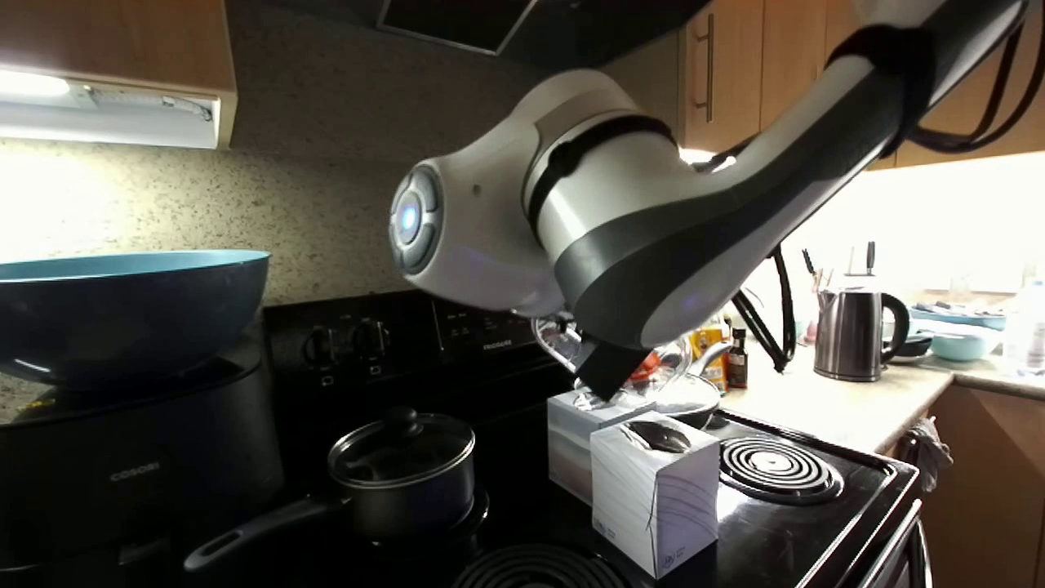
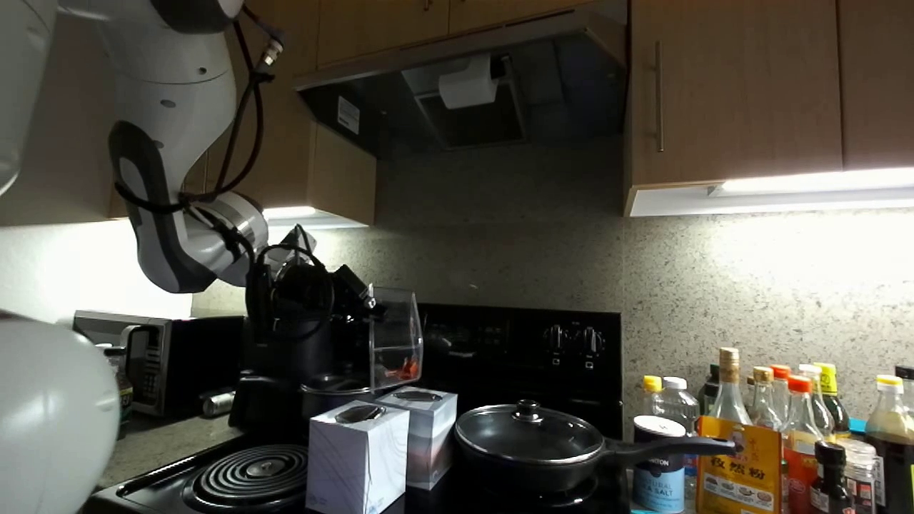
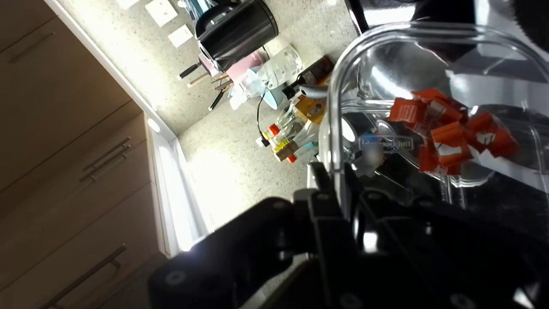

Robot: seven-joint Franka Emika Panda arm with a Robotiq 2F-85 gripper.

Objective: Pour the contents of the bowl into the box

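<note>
My gripper (image 3: 334,182) is shut on the rim of the clear bowl (image 3: 336,107) in the wrist view. The bowl is tilted in an exterior view (image 2: 393,314). The contents, several reddish-orange wrapped pieces (image 3: 450,133), lie inside the bowl; in an exterior view they are gathered at its low edge (image 2: 407,370). Two white boxes with oval top openings stand on the stove: a line-patterned front box (image 2: 350,464) and a grey-banded rear box (image 2: 434,428). The bowl hangs low over the rear box (image 1: 567,445); I cannot tell whether they touch. The fingertips are hidden in one exterior view.
A black lidded pot (image 1: 408,490) and a lidded frying pan (image 2: 528,457) stand beside the boxes. A big teal-blue bowl (image 1: 131,318) sits on a black appliance (image 1: 139,482). Several bottles (image 2: 803,407) and a kettle (image 1: 849,335) are on the counter. A range hood (image 2: 471,93) hangs above.
</note>
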